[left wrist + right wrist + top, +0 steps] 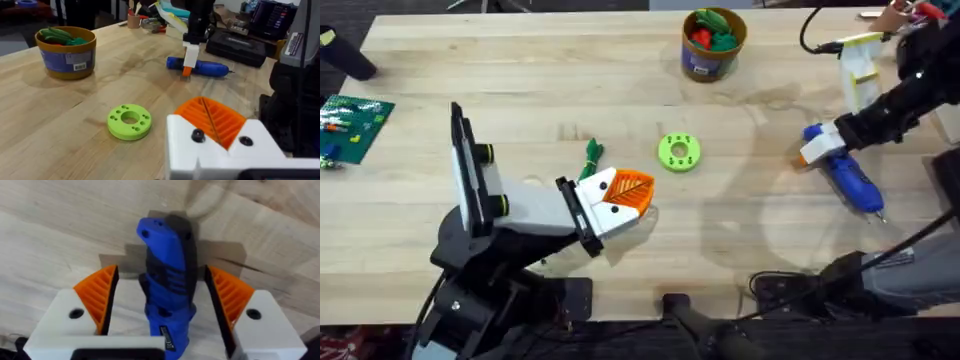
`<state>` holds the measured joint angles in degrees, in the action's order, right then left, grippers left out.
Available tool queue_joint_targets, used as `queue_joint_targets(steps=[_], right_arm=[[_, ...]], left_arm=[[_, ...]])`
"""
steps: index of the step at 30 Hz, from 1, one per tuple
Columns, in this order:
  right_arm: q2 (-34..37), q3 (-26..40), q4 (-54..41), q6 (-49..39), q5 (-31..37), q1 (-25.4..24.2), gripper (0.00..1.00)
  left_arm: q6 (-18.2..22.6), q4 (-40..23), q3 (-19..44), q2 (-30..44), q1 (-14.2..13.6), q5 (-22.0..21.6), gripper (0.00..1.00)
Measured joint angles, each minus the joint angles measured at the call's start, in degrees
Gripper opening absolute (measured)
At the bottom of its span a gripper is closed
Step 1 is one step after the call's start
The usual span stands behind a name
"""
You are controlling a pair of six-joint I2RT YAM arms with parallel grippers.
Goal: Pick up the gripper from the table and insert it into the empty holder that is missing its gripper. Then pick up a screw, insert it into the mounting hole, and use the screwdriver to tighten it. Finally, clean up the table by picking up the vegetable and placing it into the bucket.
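Observation:
The blue screwdriver [847,178] lies on the table [520,70] at the right, with its bit toward the front edge. My right gripper [817,150] is open and straddles its rear end; in the right wrist view the orange pads [97,292] stand clear of the screwdriver [165,275] on both sides. My left gripper [625,192] is shut on nothing at the table's middle. The dark green vegetable [592,154] lies just behind it. The bucket [713,45] stands at the back, holding red and green toys. The holder and the screw are out of view.
A lime green ring [679,152] with holes lies right of the left gripper. A green circuit board [352,125] sits at the far left edge. A white and yellow object [860,62] with a black cable stands at the back right.

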<state>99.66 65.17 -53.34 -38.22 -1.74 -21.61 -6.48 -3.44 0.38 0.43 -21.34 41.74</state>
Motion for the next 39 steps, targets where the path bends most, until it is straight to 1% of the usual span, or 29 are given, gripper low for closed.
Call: queue_joint_targets(steps=[6, 9, 11, 13, 14, 15, 16, 18, 20, 22, 27, 35, 39], right_arm=[[-0.1, -0.6, 1.7, -1.0, 0.7, 0.0, 0.991], [-0.4, -1.2, 2.5, -1.3, 0.8, 0.0, 0.965], [-0.5, -1.3, 3.2, -1.2, 0.9, 0.0, 0.925], [-0.5, -1.5, 3.9, -1.1, 1.5, 0.0, 0.814], [-0.5, -1.5, 4.3, -0.8, 1.8, 0.0, 0.678], [-0.5, -1.5, 4.6, -1.0, 1.9, -0.1, 0.582], [-0.5, -1.5, 4.7, -0.8, 2.0, -0.2, 0.498], [-0.5, -1.5, 5.0, -1.0, 2.1, -0.3, 0.385], [-0.5, -1.5, 5.4, -1.0, 2.3, -0.3, 0.222], [-0.5, -1.7, 5.8, -0.9, 2.1, -0.3, 0.029], [-0.5, -1.8, 5.8, 1.0, 2.1, -0.3, 0.031], [-0.5, -1.4, 5.3, 7.9, 1.7, -0.3, 0.030], [-0.7, 0.8, 4.8, 11.8, 1.5, -0.3, 0.030]], left_arm=[[0.0, 0.0, 0.0, 0.0, 0.0, 0.0, 0.009], [0.0, 0.0, 0.0, 0.0, 0.0, 0.0, 0.009], [0.0, 0.0, 0.0, 0.0, 0.0, 0.0, 0.009], [0.0, 0.0, 0.0, 0.0, 0.0, 0.0, 0.009], [0.0, 0.0, 0.0, 0.0, 0.0, 0.0, 0.009], [0.0, 0.0, 0.0, 0.0, 0.0, -0.1, 0.009], [0.0, 0.0, 0.0, 0.0, 0.0, -0.1, 0.009], [0.0, 0.0, 0.0, 0.0, 0.0, -0.3, 0.009], [0.0, 0.0, 0.0, 0.0, 0.0, -0.5, 0.009], [0.0, 0.0, 0.0, 0.0, 0.0, -0.6, 0.009], [0.0, 0.0, 0.0, 0.0, 0.0, -0.6, 0.009], [0.0, 0.0, 0.0, 0.0, 0.0, -0.6, 0.009], [0.0, 0.0, 0.0, 0.0, 0.0, -0.7, 0.009]])
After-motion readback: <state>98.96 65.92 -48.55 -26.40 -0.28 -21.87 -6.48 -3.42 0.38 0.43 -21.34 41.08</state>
